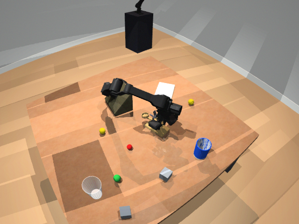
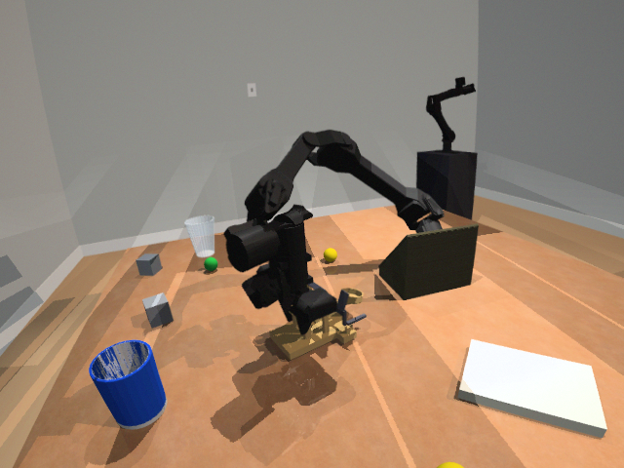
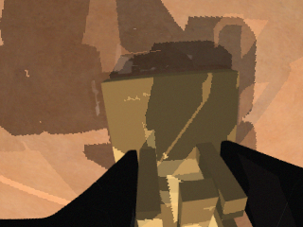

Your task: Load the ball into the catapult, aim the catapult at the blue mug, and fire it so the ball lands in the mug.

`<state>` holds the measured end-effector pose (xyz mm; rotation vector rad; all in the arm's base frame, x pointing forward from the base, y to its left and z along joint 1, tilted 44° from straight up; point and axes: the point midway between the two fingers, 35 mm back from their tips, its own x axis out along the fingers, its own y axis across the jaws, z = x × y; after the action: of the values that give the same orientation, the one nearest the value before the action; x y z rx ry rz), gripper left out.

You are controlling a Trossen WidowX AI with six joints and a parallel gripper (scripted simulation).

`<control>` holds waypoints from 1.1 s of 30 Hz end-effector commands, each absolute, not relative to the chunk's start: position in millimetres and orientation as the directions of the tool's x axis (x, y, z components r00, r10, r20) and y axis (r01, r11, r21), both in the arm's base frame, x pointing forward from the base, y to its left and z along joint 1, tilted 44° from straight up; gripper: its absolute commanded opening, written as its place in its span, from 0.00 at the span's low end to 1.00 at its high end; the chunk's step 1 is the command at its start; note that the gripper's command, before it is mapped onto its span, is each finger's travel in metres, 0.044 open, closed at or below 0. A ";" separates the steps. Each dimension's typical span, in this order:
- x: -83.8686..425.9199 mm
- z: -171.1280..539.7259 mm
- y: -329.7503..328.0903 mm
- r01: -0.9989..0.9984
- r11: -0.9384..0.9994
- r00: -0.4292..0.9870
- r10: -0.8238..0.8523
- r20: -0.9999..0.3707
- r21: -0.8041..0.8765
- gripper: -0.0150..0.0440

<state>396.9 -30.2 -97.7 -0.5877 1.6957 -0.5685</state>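
Note:
The tan catapult (image 1: 165, 132) (image 2: 294, 347) (image 3: 189, 109) stands mid-table, its broad front end towards the side where the blue mug is. My gripper (image 1: 155, 124) (image 2: 308, 320) (image 3: 179, 152) is shut on the catapult's body, one finger on each side in the wrist view. Whether the base is slightly off the table I cannot tell. The catapult's ring-shaped cup (image 1: 145, 115) (image 2: 354, 295) shows no ball. The blue mug (image 1: 201, 151) (image 2: 133, 398) stands upright. A red ball (image 1: 129, 146) lies on the table, hidden in the exterior view.
A green ball (image 1: 117, 178) (image 2: 211, 263) lies near a clear cup (image 1: 91, 186) (image 2: 201, 236). Yellow balls (image 1: 102, 130) (image 1: 190, 101) (image 2: 330, 254) lie on either side. Two grey blocks (image 1: 165, 174) (image 1: 125, 212) (image 2: 158, 309) (image 2: 149, 264) and a white slab (image 1: 165, 89) (image 2: 528, 385) also lie there.

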 end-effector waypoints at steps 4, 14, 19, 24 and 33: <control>397.3 -96.9 -29.3 -0.080 0.754 -0.179 -0.655 -0.734 -0.653 0.25; 397.3 -96.9 -29.3 -0.080 0.754 -0.179 -0.655 -0.734 -0.653 0.65; 397.3 -96.9 -29.3 -0.080 0.754 -0.179 -0.655 -0.734 -0.653 0.88; 410.0 -62.4 4.0 -0.082 0.756 -0.178 -0.652 -0.737 -0.649 1.00; 415.0 -36.4 29.1 -0.090 0.754 -0.167 -0.656 -0.736 -0.651 1.00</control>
<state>416.5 35.9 -32.0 -0.5977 1.6753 -0.5491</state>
